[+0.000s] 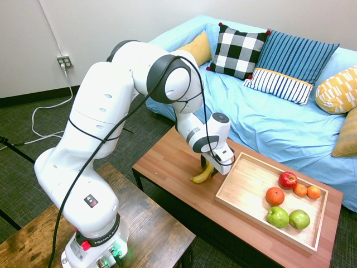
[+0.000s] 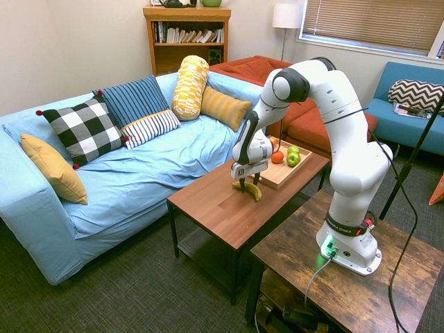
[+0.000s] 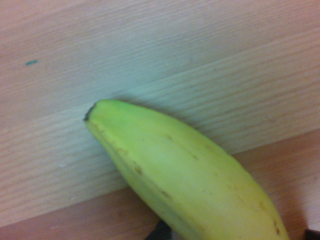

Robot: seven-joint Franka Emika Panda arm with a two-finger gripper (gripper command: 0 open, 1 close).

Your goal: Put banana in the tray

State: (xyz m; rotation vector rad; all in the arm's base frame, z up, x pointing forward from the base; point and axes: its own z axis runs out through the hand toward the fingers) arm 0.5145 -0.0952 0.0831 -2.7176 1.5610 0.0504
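Observation:
The yellow banana [image 1: 199, 176] [image 2: 251, 189] lies on the reddish-brown table [image 1: 167, 162], just outside the near left corner of the light wood tray [image 1: 245, 184] [image 2: 279, 182]. My gripper [image 1: 211, 166] [image 2: 244, 182] points straight down onto the banana's tray-side end, low at the table top. It does not grip the fruit yet. The wrist view is filled by the banana [image 3: 185, 175] from close by, lying on the wood with its dark tip showing.
In the tray's right half lie a red apple [image 1: 288, 180], an orange [image 1: 274, 196], two small oranges [image 1: 307, 191] and two green apples [image 1: 288, 218]. A blue sofa [image 1: 268, 123] with pillows runs behind the table.

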